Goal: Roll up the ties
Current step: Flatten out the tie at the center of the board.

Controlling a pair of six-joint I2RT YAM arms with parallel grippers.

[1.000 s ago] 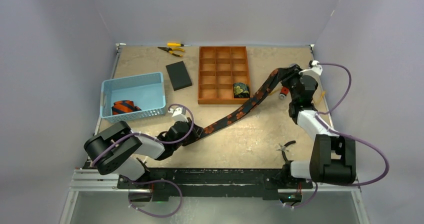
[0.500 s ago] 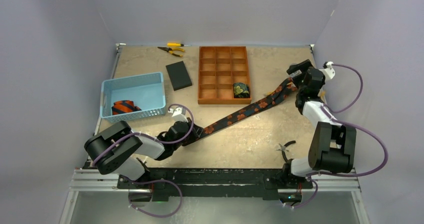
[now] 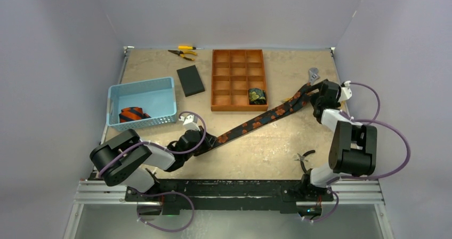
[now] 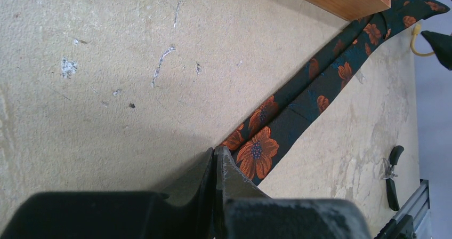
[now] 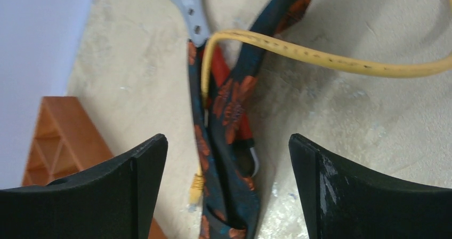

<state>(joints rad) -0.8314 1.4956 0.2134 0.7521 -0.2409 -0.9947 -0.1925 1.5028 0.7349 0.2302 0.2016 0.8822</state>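
Observation:
A dark tie with orange flowers point(image 3: 256, 120) lies stretched diagonally across the table. My left gripper point(image 3: 205, 141) is shut on its near end; in the left wrist view the tie point(image 4: 314, 84) runs out from under the closed fingertips point(image 4: 226, 167). My right gripper point(image 3: 319, 93) is open above the tie's far end point(image 5: 234, 100), which lies folded between the fingers, touching neither. A rolled black tie with a green-gold pattern point(image 3: 257, 95) sits in a compartment of the wooden tray point(image 3: 238, 108). A navy tie with orange stripes point(image 3: 133, 113) lies in the blue basket point(image 3: 141, 82).
A yellow cord point(image 5: 330, 57), a wrench point(image 5: 189, 9) and a red-handled tool point(image 5: 218, 63) lie tangled with the tie's far end. A black pad point(image 3: 190, 80) and yellow-handled pliers point(image 3: 184, 51) lie at the back left. Small pliers point(image 3: 305, 158) lie front right.
My right gripper carried the tie's far end right and down toward the table, then let go; it now stands open over it. The left gripper has not moved.

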